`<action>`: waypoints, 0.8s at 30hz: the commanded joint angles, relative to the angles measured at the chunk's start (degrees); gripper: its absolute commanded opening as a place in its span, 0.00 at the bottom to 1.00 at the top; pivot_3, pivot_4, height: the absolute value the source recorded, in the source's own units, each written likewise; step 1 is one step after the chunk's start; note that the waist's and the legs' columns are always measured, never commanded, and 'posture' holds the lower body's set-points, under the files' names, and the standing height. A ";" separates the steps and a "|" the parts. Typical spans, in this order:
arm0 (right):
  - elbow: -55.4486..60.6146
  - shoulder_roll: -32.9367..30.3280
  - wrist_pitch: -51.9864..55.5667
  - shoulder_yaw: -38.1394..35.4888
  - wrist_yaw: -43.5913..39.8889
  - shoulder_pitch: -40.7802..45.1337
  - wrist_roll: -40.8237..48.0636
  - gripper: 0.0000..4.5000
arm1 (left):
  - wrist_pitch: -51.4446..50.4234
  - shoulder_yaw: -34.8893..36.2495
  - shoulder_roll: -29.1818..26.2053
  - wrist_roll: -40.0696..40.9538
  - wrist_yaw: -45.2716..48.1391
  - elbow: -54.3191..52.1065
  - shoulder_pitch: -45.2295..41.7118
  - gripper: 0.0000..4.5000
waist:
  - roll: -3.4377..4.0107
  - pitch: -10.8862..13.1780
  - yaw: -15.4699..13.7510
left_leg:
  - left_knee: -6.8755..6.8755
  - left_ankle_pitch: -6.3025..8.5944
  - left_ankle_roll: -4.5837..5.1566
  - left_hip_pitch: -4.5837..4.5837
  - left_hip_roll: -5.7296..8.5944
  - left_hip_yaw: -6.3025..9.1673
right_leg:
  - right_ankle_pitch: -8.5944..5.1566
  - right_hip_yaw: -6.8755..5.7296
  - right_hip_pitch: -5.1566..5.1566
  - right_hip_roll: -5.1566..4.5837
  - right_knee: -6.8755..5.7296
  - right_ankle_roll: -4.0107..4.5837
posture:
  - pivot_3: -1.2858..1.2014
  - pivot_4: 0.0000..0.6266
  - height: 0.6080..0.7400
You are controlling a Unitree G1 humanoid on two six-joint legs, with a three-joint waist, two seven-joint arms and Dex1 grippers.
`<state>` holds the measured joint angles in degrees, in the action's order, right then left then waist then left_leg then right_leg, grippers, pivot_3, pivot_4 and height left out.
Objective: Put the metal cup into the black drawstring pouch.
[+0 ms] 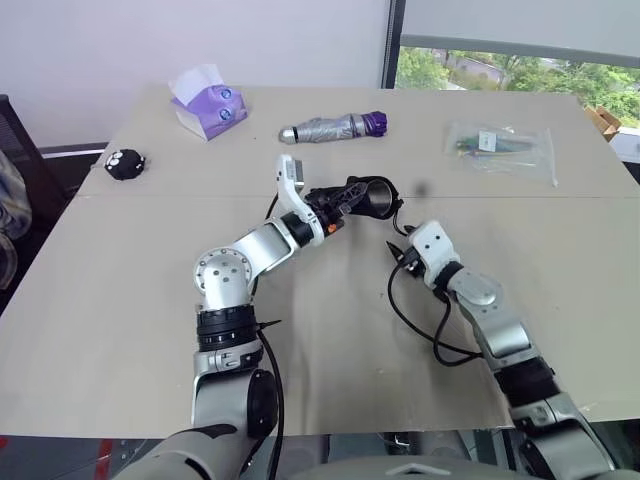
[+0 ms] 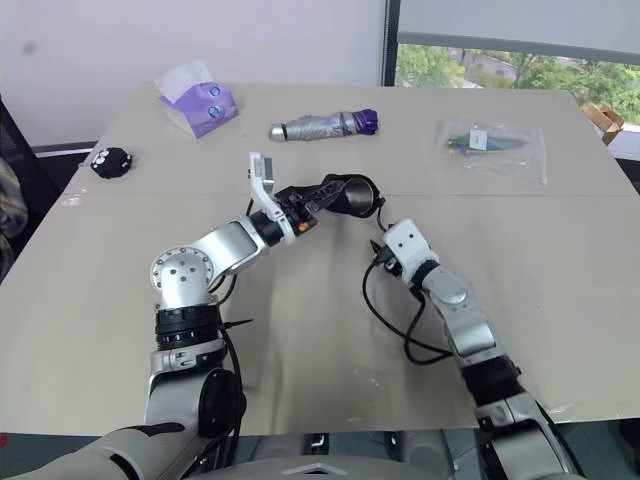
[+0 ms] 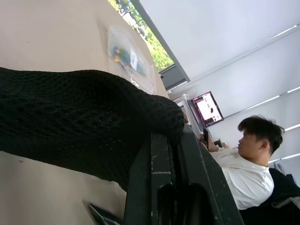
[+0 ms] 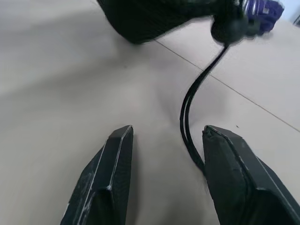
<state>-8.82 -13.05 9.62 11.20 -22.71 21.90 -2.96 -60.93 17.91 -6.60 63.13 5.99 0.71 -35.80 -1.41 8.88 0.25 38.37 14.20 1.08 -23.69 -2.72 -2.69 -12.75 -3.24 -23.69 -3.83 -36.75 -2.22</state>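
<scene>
The black drawstring pouch [image 1: 374,198] hangs just above the table's middle, bulging round. My left gripper [image 1: 345,193] is shut on its rim; in the left wrist view the mesh fabric [image 3: 70,117] lies pinched between the fingers [image 3: 154,187]. A greyish inside shows at the pouch's mouth, and I cannot tell whether that is the metal cup. My right gripper [image 1: 401,246] stands open just below and to the right of the pouch, with nothing between its fingers. In the right wrist view the pouch's cord [image 4: 197,93] dangles from its stopper [image 4: 229,26] beside one finger [image 4: 234,173].
At the back of the table [image 1: 120,300] lie a folded silver umbrella [image 1: 330,128], a purple tissue pack [image 1: 208,105], a round black fuzzy toy [image 1: 126,164] and a clear plastic bag [image 1: 500,148]. A person [image 3: 253,159] sits beyond the table.
</scene>
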 commanded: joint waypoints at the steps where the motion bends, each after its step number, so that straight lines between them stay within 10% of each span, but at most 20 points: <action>1: -4.10 -0.20 4.97 -2.22 -2.11 3.87 2.12 0.52 | 0.50 -0.18 -0.28 0.70 0.48 -1.87 -0.97 0.00 | 0.00 0.00 -0.04 | 0.00 0.00 0.00 0.00 0.02 0.00 | 0.00 0.00 0.01 0.00 0.00 0.00 | 0.52 0.24 1.00; 8: -6.93 0.69 11.60 -2.21 -3.38 6.30 3.36 0.52 | 0.70 -0.04 -0.01 0.96 -0.13 -2.83 -0.10 0.00 | 0.00 -0.02 0.29 | 0.00 0.11 0.19 0.07 0.00 0.01 | 0.00 0.01 0.03 0.03 -0.09 0.01 | 0.52 0.24 1.00; 14: -9.40 1.03 6.94 -2.48 5.01 6.94 -1.31 0.03 | 0.93 0.05 0.40 1.16 -0.56 -3.40 0.43 0.00 | -0.01 -0.06 0.16 | 0.01 0.11 0.20 0.13 0.02 0.02 | 0.01 0.06 0.08 0.03 -0.12 0.00 | 0.52 0.24 1.00; 24: -2.68 4.62 -5.12 -13.61 16.62 9.34 3.53 0.01 | 0.01 -0.48 1.44 1.76 -1.67 -3.91 1.67 0.00 | 0.00 -0.04 -0.40 | 0.00 0.00 0.01 -0.03 0.11 0.01 | 0.00 0.19 0.00 0.04 -0.04 -0.01 | 0.52 0.24 1.00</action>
<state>-15.61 -8.48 7.45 -0.89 -7.11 29.22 -0.52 -60.97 17.60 -5.28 63.31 4.12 -0.52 -33.84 -1.41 8.84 -0.15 38.33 14.20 1.08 -23.71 -2.63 -2.67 -12.74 -3.05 -23.70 -3.78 -36.79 -2.24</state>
